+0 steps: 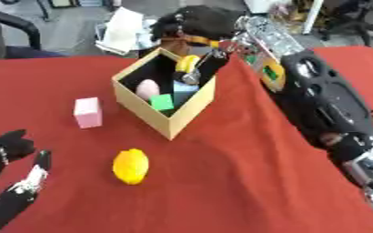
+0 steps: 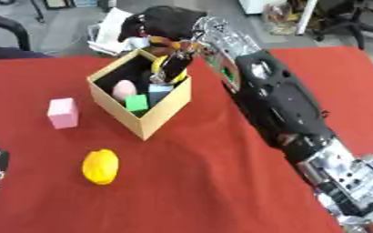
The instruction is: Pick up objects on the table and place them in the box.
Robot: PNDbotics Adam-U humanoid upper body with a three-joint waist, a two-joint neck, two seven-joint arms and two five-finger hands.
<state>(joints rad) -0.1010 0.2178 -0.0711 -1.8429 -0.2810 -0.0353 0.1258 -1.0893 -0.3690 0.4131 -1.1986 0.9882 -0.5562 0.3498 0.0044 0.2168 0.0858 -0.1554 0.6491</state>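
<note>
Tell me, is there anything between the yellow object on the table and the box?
Nothing visible. Only bare red cloth lies between the yellow object and the box. The pink block stands off to the left.

The table [image 1: 245,182] is covered with a matt red cloth, smooth with faint creases. The box [image 1: 146,111], just below the right hand [image 1: 198,22], looks like matt tan cardboard with raw edges. Inside it, a pale pink egg [image 1: 147,88] and a green cube [image 1: 162,101] have a plastic-like sheen (material uncertain). Left of the box, the pink block [image 1: 87,112] looks matt. The lemon [image 1: 131,166] has a dull, slightly textured skin. The right arm [image 2: 281,107] shows glossy black shells and bare silver metal joints.
</note>
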